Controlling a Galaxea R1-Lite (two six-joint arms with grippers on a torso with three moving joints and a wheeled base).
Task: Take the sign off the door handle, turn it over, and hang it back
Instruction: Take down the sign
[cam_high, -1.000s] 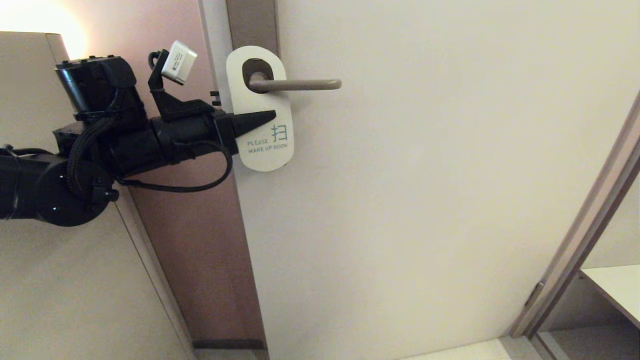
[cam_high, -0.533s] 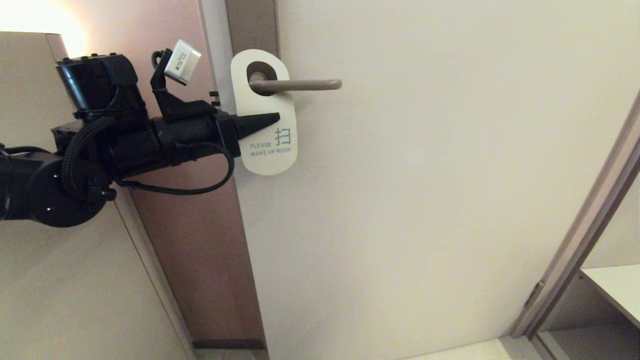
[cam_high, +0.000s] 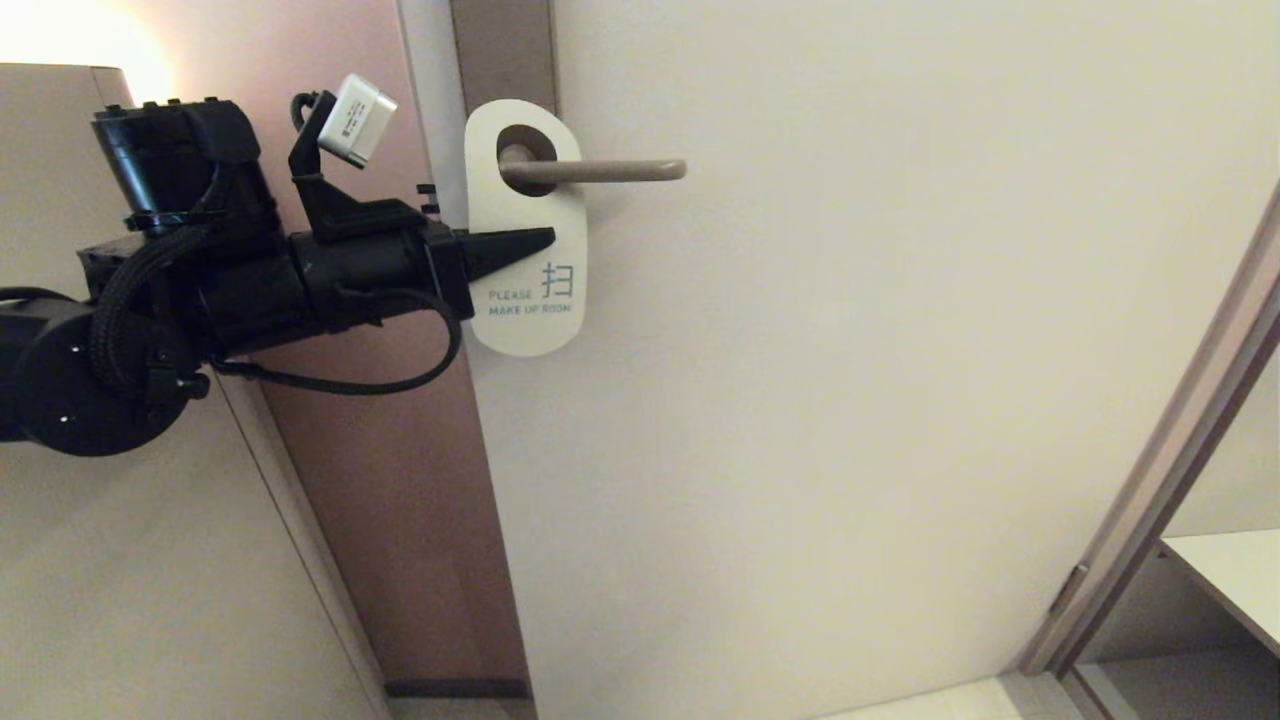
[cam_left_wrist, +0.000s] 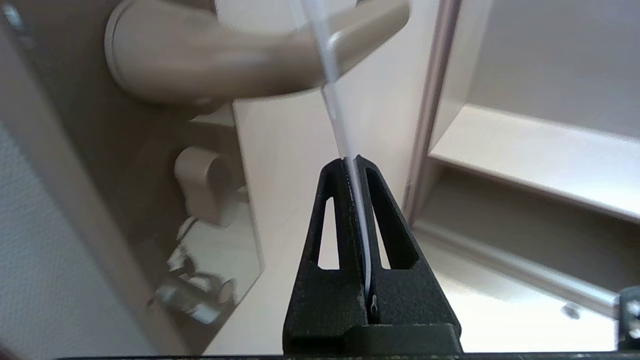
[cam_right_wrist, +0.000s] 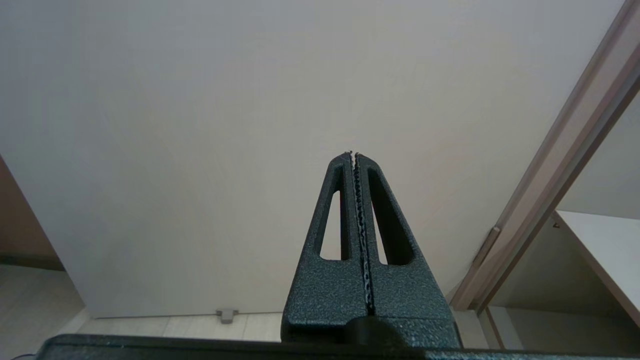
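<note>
Pinching the flat rounded sign (cam_high: 527, 270), left claw (cam_high: 540, 240) grips.

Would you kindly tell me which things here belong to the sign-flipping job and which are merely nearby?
Job:
- sign, white face out, on the handle
- door handle
- left gripper, jaws shut on the sign

Nearby:
- door
- shelf
- right gripper, idle

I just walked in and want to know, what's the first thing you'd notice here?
A white sign reading PLEASE MAKE UP ROOM hangs by its oval hole on the door handle, near the top of the pale door. The black left gripper reaches in from the left, shut on the sign's edge just below the handle. The right gripper is shut and holds nothing, pointing at the door lower down.
</note>
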